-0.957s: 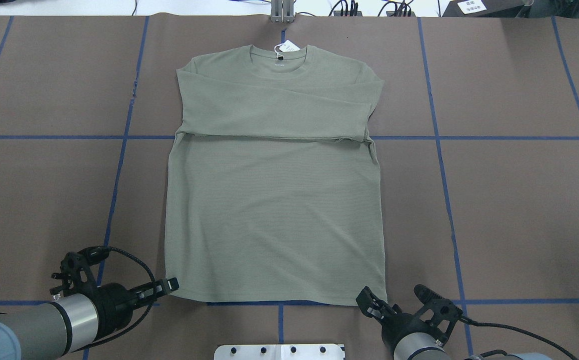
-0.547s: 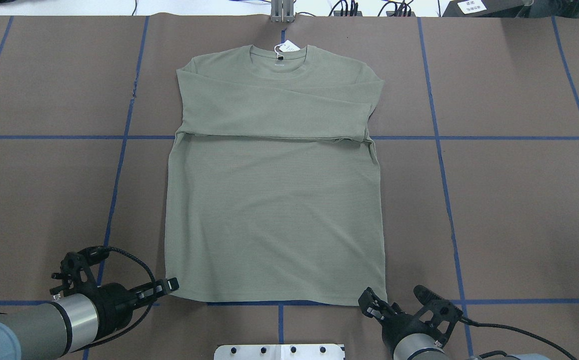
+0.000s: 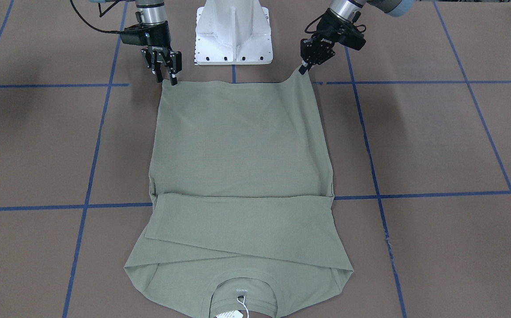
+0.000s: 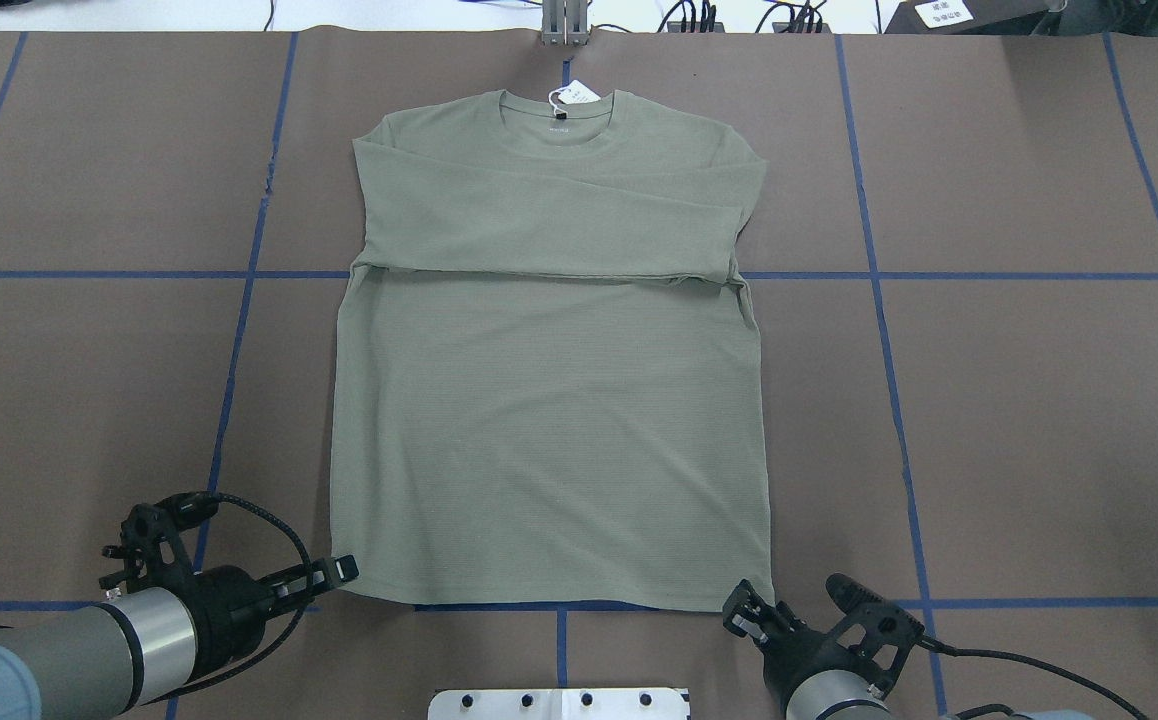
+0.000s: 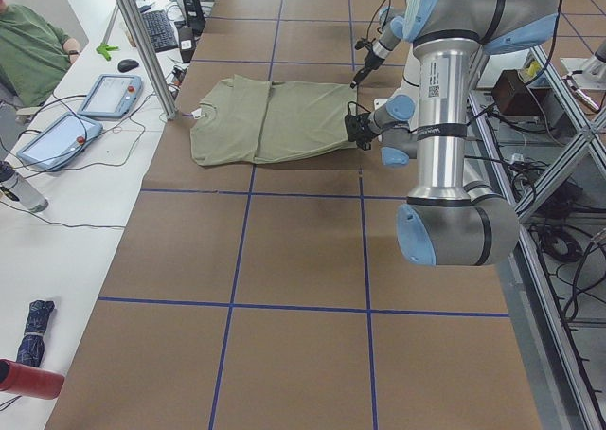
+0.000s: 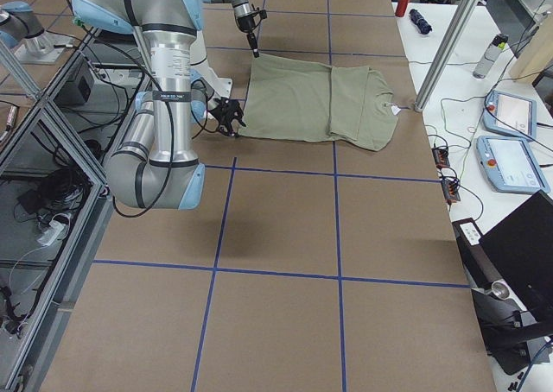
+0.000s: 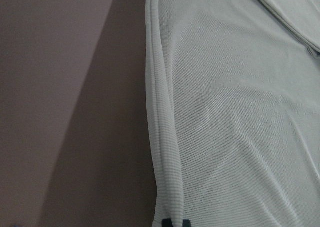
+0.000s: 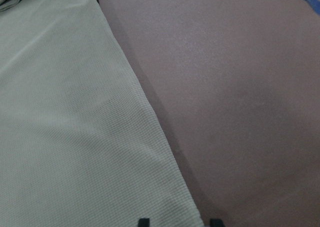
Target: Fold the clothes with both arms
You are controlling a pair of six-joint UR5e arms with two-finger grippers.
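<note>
Hem corners of the shirt, low in your overhead frame: left gripper pinched one, right gripper gaped around the other.

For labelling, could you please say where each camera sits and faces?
Overhead: behind robot, facing forward over sage-green ribbed long-sleeve shirt; left arm, right arm.
Front-facing: opposite, facing robot; left gripper, right gripper.
Exterior left: table end; left arm nearest.
Exterior right: other end; right arm nearest.
Left wrist: shirt edge; fingertips.
Right wrist: hem corner; fingertips.
Shared, first two: white paper tag.
</note>
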